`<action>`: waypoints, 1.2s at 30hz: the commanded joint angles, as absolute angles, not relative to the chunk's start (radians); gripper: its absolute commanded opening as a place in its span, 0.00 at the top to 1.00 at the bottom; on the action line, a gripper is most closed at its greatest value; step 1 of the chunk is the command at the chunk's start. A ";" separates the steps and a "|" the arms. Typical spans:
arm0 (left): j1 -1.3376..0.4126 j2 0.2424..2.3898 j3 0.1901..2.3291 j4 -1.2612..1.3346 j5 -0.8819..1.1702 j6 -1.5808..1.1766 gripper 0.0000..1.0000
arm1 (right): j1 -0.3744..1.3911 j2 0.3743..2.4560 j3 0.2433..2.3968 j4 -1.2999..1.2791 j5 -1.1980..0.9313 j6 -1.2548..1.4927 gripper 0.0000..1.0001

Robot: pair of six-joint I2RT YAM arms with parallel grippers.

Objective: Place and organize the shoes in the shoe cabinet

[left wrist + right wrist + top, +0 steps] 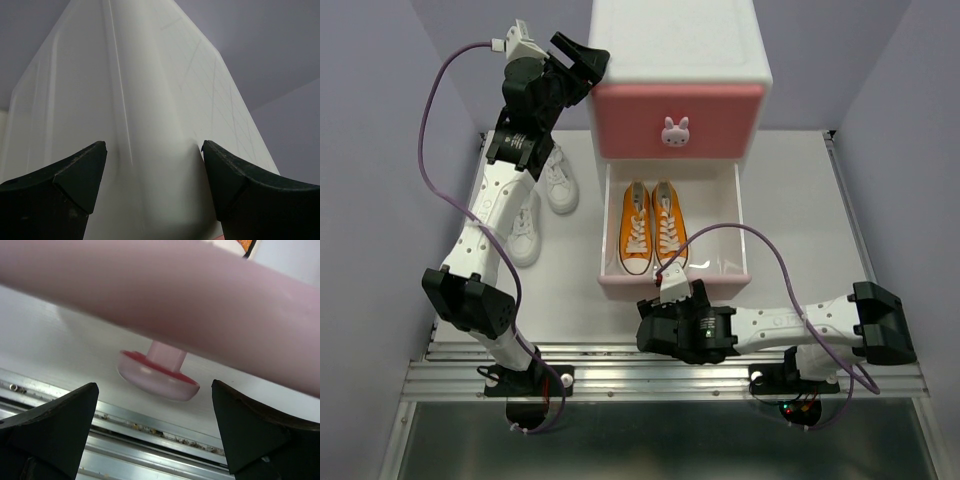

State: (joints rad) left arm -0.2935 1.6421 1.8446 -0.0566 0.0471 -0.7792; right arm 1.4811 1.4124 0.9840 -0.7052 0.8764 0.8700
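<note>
The shoe cabinet (678,45) stands at the back, its darker pink upper drawer (678,120) shut. The paler lower drawer (670,280) is pulled out, with the orange pair of shoes (652,226) side by side in its left half. Two white shoes (560,180) (523,230) lie on the table left of the cabinet. My left gripper (585,60) is open at the cabinet's upper left corner; in the left wrist view that white corner edge (150,125) fills the gap between the fingers. My right gripper (155,390) is open, just before the lower drawer's knob (157,376).
My right arm (790,325) lies along the near edge, in front of the pulled-out drawer. The metal rail (660,375) runs along the table's front edge. Purple walls close in both sides. The drawer's right half (712,225) holds nothing.
</note>
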 commanded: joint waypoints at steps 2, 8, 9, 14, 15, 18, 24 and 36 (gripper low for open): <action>-0.284 1.723 1.733 -0.456 0.066 -0.647 0.13 | 1.456 1.454 0.960 -0.608 0.942 0.948 0.01; -0.285 1.713 1.733 -0.462 0.061 -0.649 0.13 | 1.456 1.474 0.985 -0.655 0.979 1.014 0.45; -0.284 1.715 1.733 -0.462 0.061 -0.650 0.13 | 1.456 1.476 0.988 -0.657 0.991 1.011 0.49; -0.285 1.715 1.733 -0.463 0.063 -0.653 0.14 | 1.456 1.503 1.052 -0.658 1.011 0.959 0.79; -0.284 1.715 1.733 -0.463 0.063 -0.657 0.14 | 1.456 1.502 1.061 -0.658 1.017 0.959 0.80; -0.284 1.715 1.736 -0.463 0.066 -0.658 0.14 | 1.442 1.488 1.100 -0.658 1.031 0.951 0.80; -0.284 1.724 1.738 -0.465 0.071 -0.657 0.14 | 1.287 1.457 1.140 -0.602 1.016 0.839 0.78; -0.285 1.749 1.752 -0.453 0.084 -0.661 0.14 | 1.005 1.479 1.218 -0.215 0.803 0.473 0.77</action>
